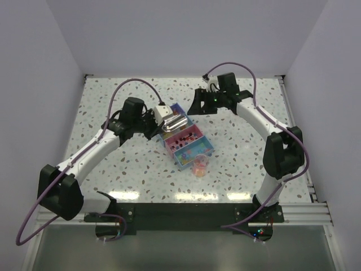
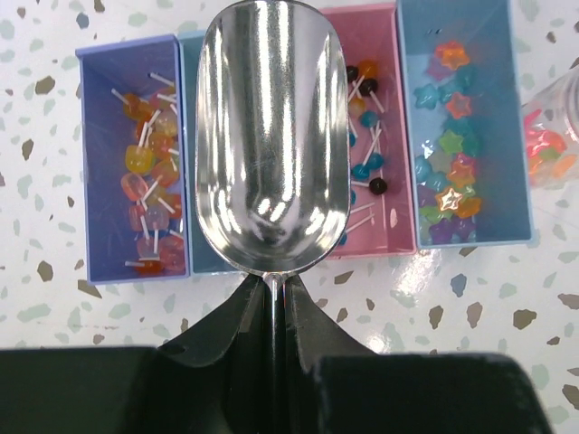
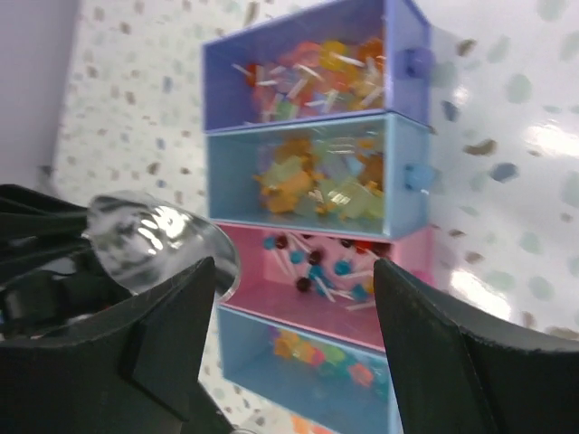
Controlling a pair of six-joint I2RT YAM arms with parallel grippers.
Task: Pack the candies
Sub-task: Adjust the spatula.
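Note:
Four open bins stand side by side mid-table: purple (image 2: 99, 163), light blue (image 3: 317, 172), pink (image 2: 389, 208) and blue (image 2: 507, 136). They hold candies: orange and yellow lollipops (image 2: 149, 181), dark and blue ball lollipops (image 2: 369, 136), and coloured stars (image 2: 450, 154). My left gripper (image 2: 271, 303) is shut on the handle of an empty metal scoop (image 2: 271, 136), held above the light blue bin. My right gripper (image 3: 294, 267) is open and empty, above the far side of the bins (image 1: 183, 138). The scoop also shows in the right wrist view (image 3: 154, 244).
A small clear container of pink and orange candies (image 1: 199, 165) stands just in front of the blue bin; it also shows in the left wrist view (image 2: 554, 145). White walls close the speckled table (image 1: 113, 169) at left, right and back.

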